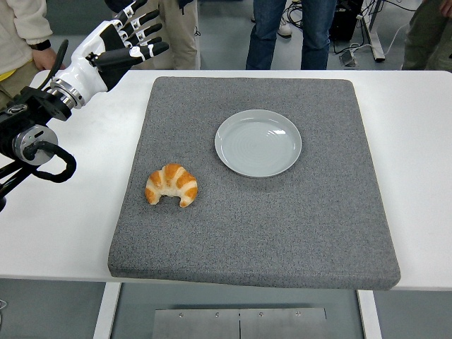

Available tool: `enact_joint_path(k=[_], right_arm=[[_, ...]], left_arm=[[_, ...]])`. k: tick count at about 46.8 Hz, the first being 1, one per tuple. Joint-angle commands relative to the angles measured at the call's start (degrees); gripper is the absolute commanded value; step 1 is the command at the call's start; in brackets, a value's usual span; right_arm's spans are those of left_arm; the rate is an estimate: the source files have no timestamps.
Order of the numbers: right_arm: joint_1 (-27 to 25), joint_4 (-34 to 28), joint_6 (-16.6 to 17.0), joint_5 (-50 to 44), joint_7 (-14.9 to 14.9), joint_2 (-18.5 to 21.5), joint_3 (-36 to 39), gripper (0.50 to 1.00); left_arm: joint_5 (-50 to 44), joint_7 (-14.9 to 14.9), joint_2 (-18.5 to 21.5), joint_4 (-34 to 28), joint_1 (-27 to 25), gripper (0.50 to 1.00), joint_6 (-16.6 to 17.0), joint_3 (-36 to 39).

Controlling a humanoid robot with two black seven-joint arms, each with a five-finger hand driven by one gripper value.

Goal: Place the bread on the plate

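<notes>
Head view is showing a white worktop (424, 176) carrying a grey felt mat (282, 233) that is covering most of its middle. Croissant (171, 185): lying on the mat's near left part, golden brown, curved, its tips pointing toward the near edge. Plate (258, 143): round, pale grey, sitting empty on the mat, to the right of and farther back than the croissant, well apart from it. Left robot hand (120, 44): white and black, hovering above the worktop's far left corner with fingers (141, 32) spread and gripping nothing, off the mat and well apart from the croissant. Several people (286, 28) are standing beyond the far edge, mostly legs showing.
</notes>
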Motion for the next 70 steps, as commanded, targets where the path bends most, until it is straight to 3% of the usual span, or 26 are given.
enact_joint_path(k=[1,27,43,48,56,70], right_arm=[[0.0,0.0,0.01,0.0,0.0,0.0,0.0,1.0],[0.0,0.0,0.01,0.0,0.0,0.0,0.0,1.0],[0.0,0.0,0.01,0.0,0.0,0.0,0.0,1.0],[0.0,0.0,0.01,0.0,0.0,0.0,0.0,1.0],[0.0,0.0,0.01,0.0,0.0,0.0,0.0,1.0],[0.0,0.0,0.01,0.0,0.0,0.0,0.0,1.0]], left_arm=[[0.01,0.01,1.16,-1.4,0.0,0.969,-0.01,0.02],[13.45,0.62,10.92,-11.51,-0.09,0.971,-0.19,0.11],[31.02,1.15,16.02,-16.51,-0.09,0.971,0.08,1.52],[37.96,4.13,17.34,-18.1,0.0,0.971,0.25,1.52],[47.81,12.92,18.57,-20.12,0.18,0.971,0.43,1.43],[59.15,15.91,17.87,-24.69,2.9,0.971,0.78,1.52]])
